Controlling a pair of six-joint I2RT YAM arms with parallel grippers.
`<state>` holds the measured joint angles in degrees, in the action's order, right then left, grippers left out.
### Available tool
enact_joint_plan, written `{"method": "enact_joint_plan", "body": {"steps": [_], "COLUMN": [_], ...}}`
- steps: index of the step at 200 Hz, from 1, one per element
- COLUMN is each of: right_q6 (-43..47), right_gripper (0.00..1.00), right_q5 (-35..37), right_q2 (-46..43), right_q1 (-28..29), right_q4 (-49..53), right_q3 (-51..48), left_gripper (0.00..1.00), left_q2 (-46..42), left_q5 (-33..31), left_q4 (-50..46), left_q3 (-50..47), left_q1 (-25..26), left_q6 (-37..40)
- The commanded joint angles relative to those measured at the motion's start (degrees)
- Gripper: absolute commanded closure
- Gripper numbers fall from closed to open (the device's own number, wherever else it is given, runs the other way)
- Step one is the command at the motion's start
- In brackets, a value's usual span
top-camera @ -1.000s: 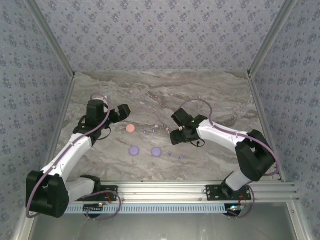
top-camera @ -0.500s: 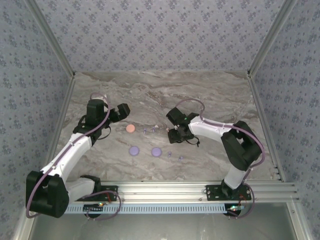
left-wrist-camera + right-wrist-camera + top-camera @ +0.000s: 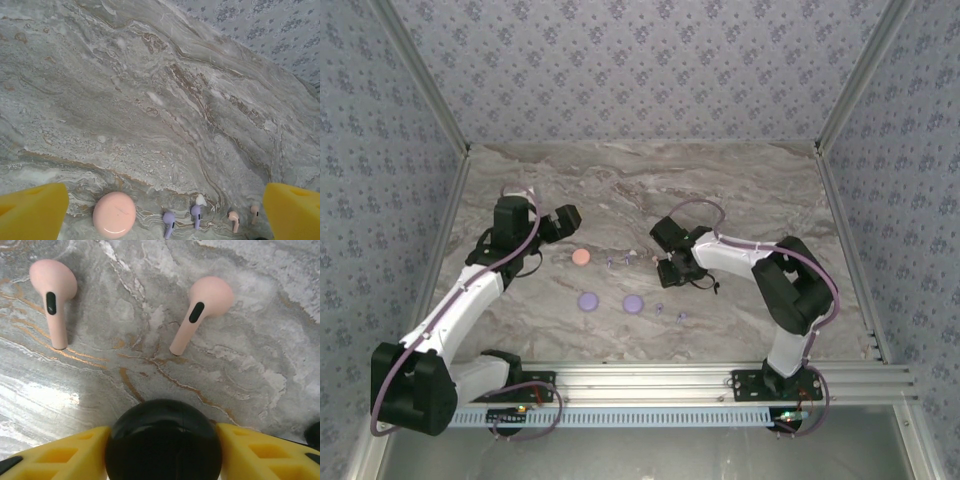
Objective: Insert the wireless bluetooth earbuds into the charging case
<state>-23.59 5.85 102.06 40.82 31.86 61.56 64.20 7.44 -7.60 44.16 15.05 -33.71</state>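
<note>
Right arm: over the past second its elbow folds in and the right gripper [image 3: 668, 266] slides left.
Right grip: fingers pressed to both sides of a black round case [image 3: 162, 440].
Pink earbuds [image 3: 202, 307]: loose on the marble table [image 3: 150, 100], just ahead of that case.
Left gripper [image 3: 563, 222]: unmoved, spread wide, empty.
Meaning: the case is only now being gripped where it lies, and no earbud is seated yet.

We see soft, even, bright light from overhead on the marble table [image 3: 740, 190], with only faint, short shadows beneath the arms [image 3: 470, 290]. In the right wrist view the pink earbuds [image 3: 52, 290] are crisp and cast pale shadows, while the black case [image 3: 162, 440] and yellow fingers [image 3: 260, 452] at the bottom edge blur. In the left wrist view a weak sheen sits on the pink case [image 3: 114, 215]; the far wall [image 3: 280, 25] looks soft.
</note>
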Motion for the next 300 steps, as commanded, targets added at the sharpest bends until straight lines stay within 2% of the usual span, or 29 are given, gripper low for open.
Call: {"method": "enact_joint_plan", "body": {"steps": [1, 34, 68, 115, 142, 172, 218, 258, 300], "right_q6": [0.04, 1.88, 8.50, 24.68, 34.41, 44.82, 61.57, 64.75, 64.53], "right_gripper": [0.46, 0.56, 0.57, 0.57, 0.57, 0.57, 0.57, 0.57, 0.57], "right_q5": [1.58, 2.21, 4.61, 4.85, 2.25, -1.08, -6.46, -7.31, -8.11], "right_q2": [0.52, -1.45, -9.89, -26.17, -34.30, -39.51, -45.42, -46.13, -46.25], "right_q1": [0.27, 0.30, 0.31, 0.34, 0.37, 0.48, 0.48, 0.44, 0.50], "right_q4": [0.67, -0.81, -5.23, -17.19, -25.74, -31.86, -40.83, -38.54, -38.01], "right_q3": [0.54, -0.72, -3.86, -9.99, -13.38, -15.23, -20.16, -19.11, -18.67], "left_gripper": [0.01, 0.01, 0.02, 0.05, 0.05, 0.06, 0.15, 0.18, 0.29], "left_q2": [-0.46, -0.83, -1.09, 0.15, 1.73, 3.93, 7.43, 10.05, 13.49], "left_q5": [-0.70, -0.31, 3.37, 13.03, 18.71, 23.05, 27.94, 29.75, 31.06], "left_q4": [-0.57, -0.83, -1.02, 0.12, 0.90, 2.68, 7.00, 10.06, 9.56], "left_q3": [2.28, 2.70, 3.94, 7.31, 10.17, 13.21, 15.93, 17.49, 20.14], "left_q1": [0.33, 0.50, 0.77, 3.31, 6.09, 9.19, 13.99, 18.33, 21.61], "left_q6": [0.59, 0.98, 1.80, 2.99, 3.96, 4.10, 3.66, 3.28, 3.70]}}
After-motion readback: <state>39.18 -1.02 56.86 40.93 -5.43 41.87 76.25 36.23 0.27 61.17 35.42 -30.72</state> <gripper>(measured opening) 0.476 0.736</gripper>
